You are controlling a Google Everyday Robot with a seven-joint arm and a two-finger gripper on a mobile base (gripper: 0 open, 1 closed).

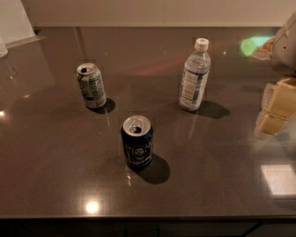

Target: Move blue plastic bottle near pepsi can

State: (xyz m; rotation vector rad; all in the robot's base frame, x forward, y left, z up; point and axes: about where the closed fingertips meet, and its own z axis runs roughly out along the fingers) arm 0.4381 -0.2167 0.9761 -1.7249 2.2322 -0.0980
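The blue plastic bottle stands upright on the dark countertop at the middle right, clear and ribbed with a white cap and a pale label. The pepsi can stands upright nearer the front, left of and in front of the bottle, dark navy with a silver opened top. My gripper is at the right edge of the view, pale yellow, to the right of the bottle and apart from it. It holds nothing that I can see.
A white-and-green can stands upright at the back left. The countertop's front edge runs along the bottom. A wall bounds the back. A greenish patch of light shows at the back right.
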